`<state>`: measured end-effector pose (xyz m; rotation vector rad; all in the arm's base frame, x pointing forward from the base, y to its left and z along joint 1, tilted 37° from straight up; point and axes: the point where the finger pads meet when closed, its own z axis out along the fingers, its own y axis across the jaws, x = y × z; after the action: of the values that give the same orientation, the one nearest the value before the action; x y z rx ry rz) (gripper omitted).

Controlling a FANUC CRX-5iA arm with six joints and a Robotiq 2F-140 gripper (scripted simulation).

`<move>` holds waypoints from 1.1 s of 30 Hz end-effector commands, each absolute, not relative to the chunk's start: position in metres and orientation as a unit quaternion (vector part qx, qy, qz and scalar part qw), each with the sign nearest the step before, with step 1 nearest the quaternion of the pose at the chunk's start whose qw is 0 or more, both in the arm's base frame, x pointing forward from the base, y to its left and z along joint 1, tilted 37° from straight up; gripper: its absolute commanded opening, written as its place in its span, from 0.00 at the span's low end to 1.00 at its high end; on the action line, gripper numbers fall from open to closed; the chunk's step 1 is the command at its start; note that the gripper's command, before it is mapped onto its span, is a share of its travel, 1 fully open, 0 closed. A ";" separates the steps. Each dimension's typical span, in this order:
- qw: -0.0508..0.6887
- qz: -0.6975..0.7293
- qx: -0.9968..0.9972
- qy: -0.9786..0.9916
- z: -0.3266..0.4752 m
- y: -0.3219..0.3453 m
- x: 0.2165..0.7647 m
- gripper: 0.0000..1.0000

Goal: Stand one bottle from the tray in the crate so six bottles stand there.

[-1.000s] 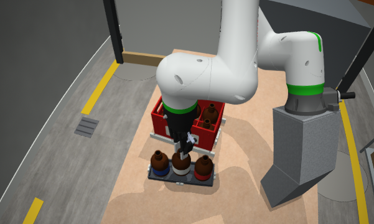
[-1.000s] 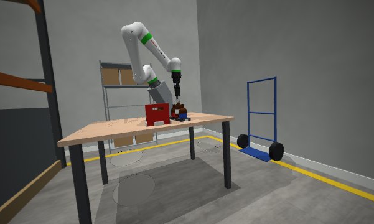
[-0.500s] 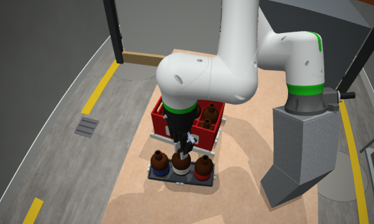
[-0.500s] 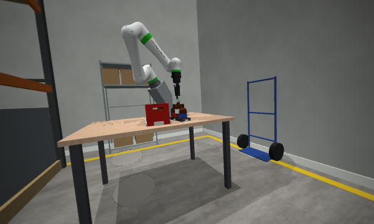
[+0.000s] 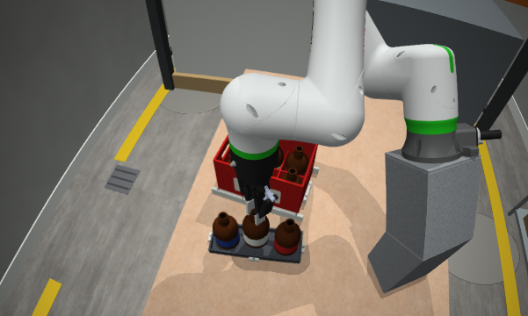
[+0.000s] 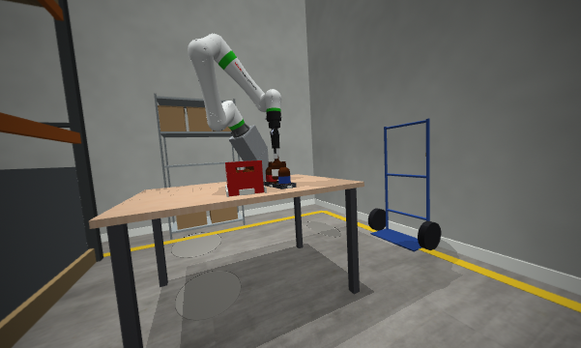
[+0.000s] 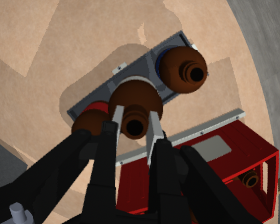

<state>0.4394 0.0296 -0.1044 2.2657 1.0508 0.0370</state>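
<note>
Gripping the neck of the brown, white-banded middle bottle (image 5: 256, 231), the black two-finger gripper (image 5: 262, 210) is pinched shut on it, the bottle still standing on the dark grey flat tray (image 5: 220, 251) near the front of the tan wooden table (image 5: 343, 246). Left of it stands the brown blue-banded bottle (image 5: 225, 230), close alongside; right of it the brown red-banded bottle (image 5: 287, 237), equally close. Just beyond the tray sits the red plastic crate (image 5: 290, 195) on its pale holder, with brown bottles (image 5: 297, 159) visible in the right cells; the left cells are hidden behind the wrist, so the free cell cannot be told. The likely trouble is a sideways drift during the lift, which would knock either neighbour over, or a neck slip if the hold is shallow. Carried too low, the bottle's base could catch the crate's near wall and shove it off its place. Room is tight left and right, open straight up, and the table edge lies well apart on the near side.
</note>
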 end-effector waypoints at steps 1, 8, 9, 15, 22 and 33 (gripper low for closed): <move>0.316 0.014 0.860 0.399 -0.103 0.031 0.439 0.00; 0.316 0.014 0.860 0.399 -0.098 0.034 0.437 0.00; 0.316 0.014 0.860 0.399 -0.097 0.035 0.437 0.00; 0.316 0.014 0.860 0.399 -0.094 0.037 0.436 0.00; 0.316 0.014 0.860 0.399 -0.087 0.042 0.433 0.00; 0.316 0.014 0.860 0.399 -0.079 0.047 0.431 0.00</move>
<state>0.4313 0.0455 -0.0809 2.2657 1.0509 0.0371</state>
